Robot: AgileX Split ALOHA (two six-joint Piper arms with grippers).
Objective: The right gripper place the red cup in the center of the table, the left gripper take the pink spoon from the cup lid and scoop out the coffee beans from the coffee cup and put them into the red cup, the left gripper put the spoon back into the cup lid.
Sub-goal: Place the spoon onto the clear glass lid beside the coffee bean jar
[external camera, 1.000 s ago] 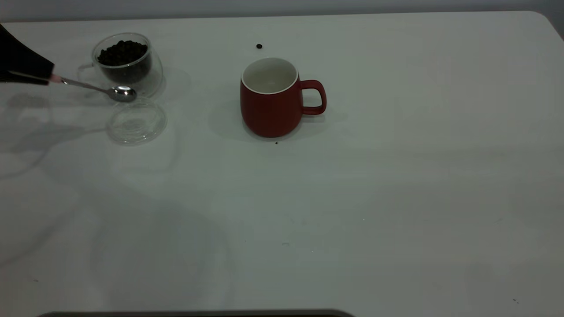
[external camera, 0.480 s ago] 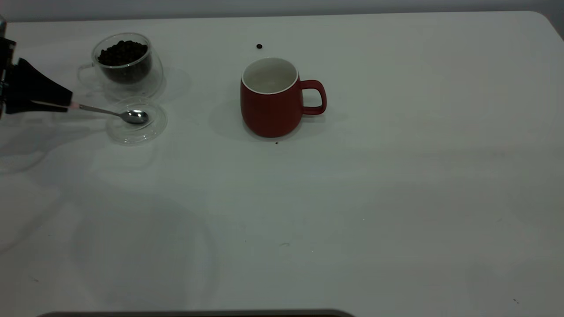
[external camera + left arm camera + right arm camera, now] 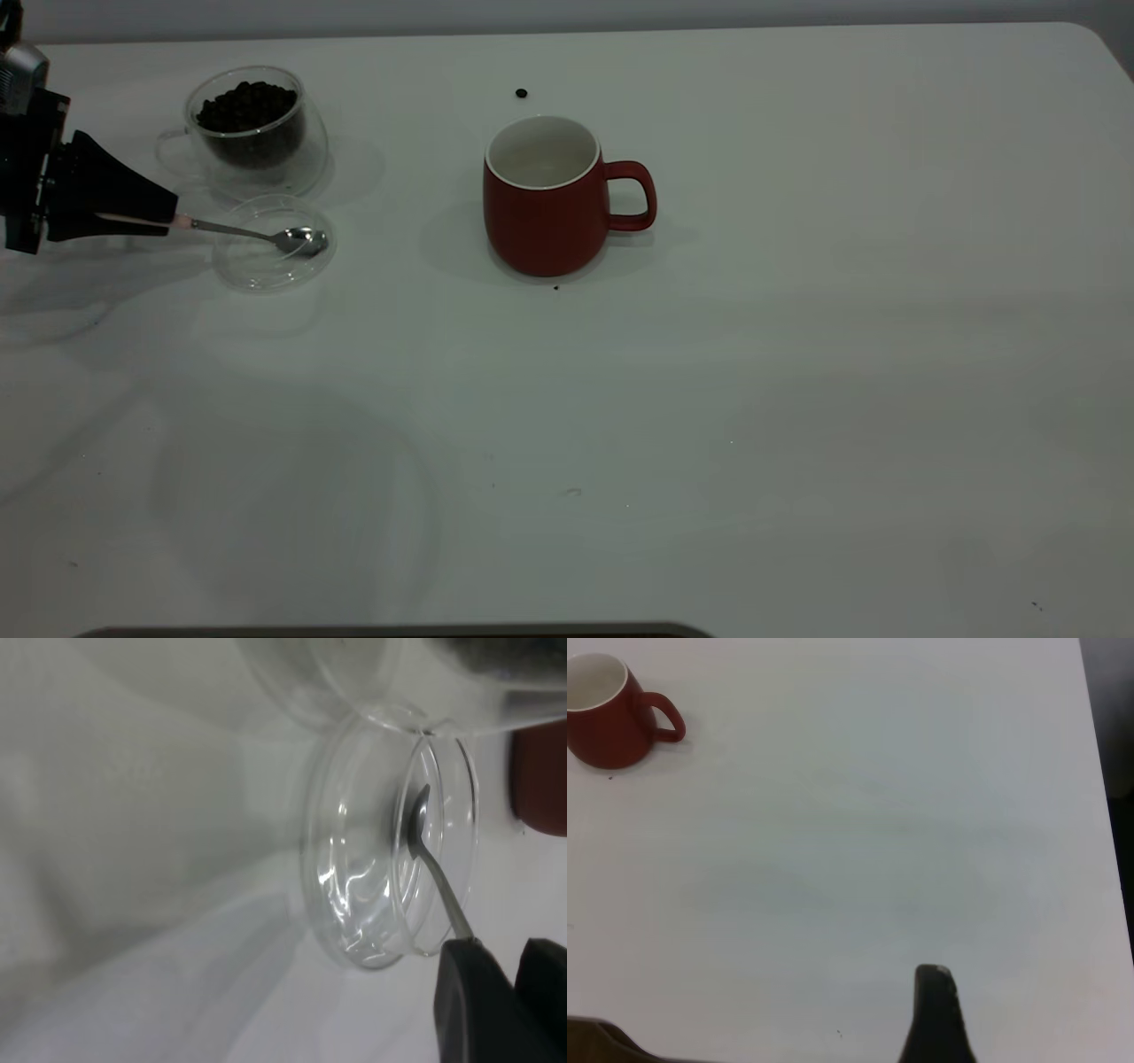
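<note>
- Your left gripper (image 3: pixel 173 220) is reaching in from the left edge of the table (image 3: pixel 797 399), its dark fingers (image 3: pixel 469 992) clamped on the pale pink handle of the pink spoon (image 3: pixel 257 234).
- The spoon is showing a short pink stub at the fingers, then a thin metal neck and a shiny metal bowl; nothing is showing in the bowl.
- The spoon's bowl is sitting over the far-right part of the cup lid (image 3: pixel 266 266), close to its rim; the left wrist view is showing it low inside the lid, though you cannot tell whether it is touching the glass.
- The cup lid is lying flat on the table, a shallow clear glass disc, just in front of the coffee cup (image 3: pixel 257 133).
- The coffee cup is standing upright, a squat clear double-walled glass holding a dark heap of coffee beans (image 3: pixel 246 106).
- The red cup (image 3: pixel 549 199) is standing upright near the table's middle, handle pointing right, its white inside looking empty as far as you can see.
- One loose bean (image 3: pixel 521 93) is lying on the table behind the red cup.
- Your right gripper (image 3: pixel 937 1014) is showing only in its own wrist view, well apart from the red cup; you cannot tell how its fingers are standing.
</note>
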